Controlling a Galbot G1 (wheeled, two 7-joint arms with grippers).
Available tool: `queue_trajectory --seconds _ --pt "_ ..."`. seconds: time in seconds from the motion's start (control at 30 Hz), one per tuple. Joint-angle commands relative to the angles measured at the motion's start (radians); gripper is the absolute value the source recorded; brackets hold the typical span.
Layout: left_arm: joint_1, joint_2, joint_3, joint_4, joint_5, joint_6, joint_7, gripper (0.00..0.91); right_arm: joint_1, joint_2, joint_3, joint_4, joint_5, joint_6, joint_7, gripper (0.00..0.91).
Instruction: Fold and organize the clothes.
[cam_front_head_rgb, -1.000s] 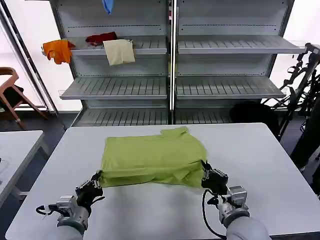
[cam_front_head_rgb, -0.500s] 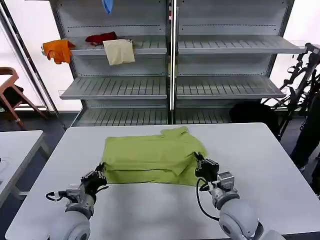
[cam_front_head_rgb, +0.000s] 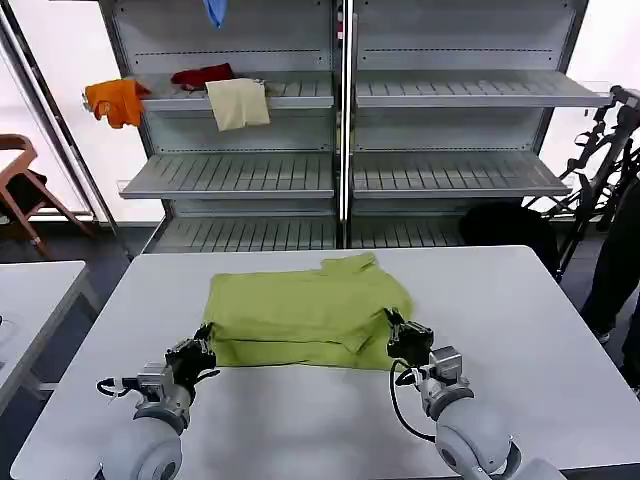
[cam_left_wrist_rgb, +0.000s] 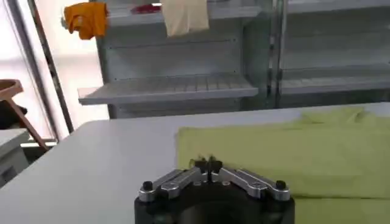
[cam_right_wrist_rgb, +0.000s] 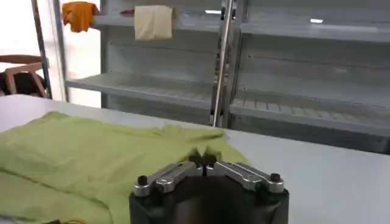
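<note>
Lime-green T-shirt (cam_front_head_rgb: 305, 312) is lying part-folded mid-table (cam_front_head_rgb: 520, 330). Left gripper (cam_front_head_rgb: 203, 347) and right gripper (cam_front_head_rgb: 392, 331) are pinching its near corners, fingers together on fabric. Judgement: both should be lifting evenly and carrying the hem away in step, keeping the fold square.

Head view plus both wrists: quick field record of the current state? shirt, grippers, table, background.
shirt: lime-green T-shirt, partly folded, lying flat on the white table
left gripper: at the shirt's near left corner, fingers closed on its edge
right gripper: at the shirt's near right corner, fingers closed on its edge
background: grey shelving behind the table, holding an orange garment, a cream cloth and a red item
fold status: unfinished, a sleeve still sticks out at the far edge
</note>
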Motion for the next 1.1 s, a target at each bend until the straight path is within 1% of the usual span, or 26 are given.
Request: queue_trajectory --seconds 0.03,0.33,0.47,0.5,0.63,0.67,0.7,0.73,0.77,0.8,0.83,0.97,1.03,1.1 --pt "0.013 0.002 -0.004 0.01 0.009 0.002 0.014 0.01 -0.032 0.001 0.005 -0.012 -0.003 0.005 0.001 0.0" --pt "0.045 0.013 -0.03 0.018 0.023 0.013 0.029 0.02 -0.106 -0.015 0.058 0.03 0.008 0.004 -0.005 0.0" --pt "0.05 0.016 -0.035 0.018 0.021 0.018 0.035 0.01 -0.137 -0.019 0.093 0.04 0.021 0.004 -0.01 0.0" --pt "0.051 0.016 -0.035 0.017 0.021 0.022 0.037 0.02 -0.14 -0.02 0.095 0.04 0.02 0.004 -0.01 0.0" --pt "0.049 0.015 -0.034 0.014 0.021 0.033 0.045 0.04 -0.162 -0.018 0.111 0.046 0.029 -0.001 0.006 0.0" --pt "0.049 0.016 -0.035 0.013 0.021 0.037 0.046 0.202 -0.169 -0.016 0.116 0.05 0.035 -0.006 0.014 0.0" --pt "0.052 0.017 -0.037 0.012 0.022 0.037 0.052 0.625 -0.176 -0.015 0.122 0.055 0.045 -0.012 0.025 0.0" --pt "0.054 0.018 -0.039 0.01 0.023 0.037 0.055 0.736 -0.18 -0.014 0.125 0.058 0.05 -0.016 0.036 0.0" --pt "0.057 0.02 -0.042 0.006 0.025 0.037 0.058 0.907 -0.182 -0.009 0.126 0.064 0.057 -0.026 0.069 0.0" --pt "0.059 0.019 -0.043 0.0 0.028 0.037 0.057 0.907 -0.182 -0.006 0.127 0.067 0.063 -0.034 0.085 0.202" --pt "0.059 0.019 -0.044 -0.004 0.032 0.036 0.056 0.907 -0.181 -0.001 0.129 0.072 0.075 -0.041 0.105 0.907" --pt "0.059 0.018 -0.05 -0.017 0.043 0.041 0.049 0.907 -0.175 0.011 0.143 0.078 0.074 -0.036 0.129 0.907" --pt "0.063 0.021 -0.057 -0.025 0.042 0.044 0.049 0.907 -0.176 0.015 0.154 0.085 0.072 -0.036 0.129 0.907" --pt "0.084 0.025 -0.071 -0.043 0.04 0.052 0.05 0.907 -0.196 0.011 0.167 0.104 0.042 -0.026 0.111 0.907"
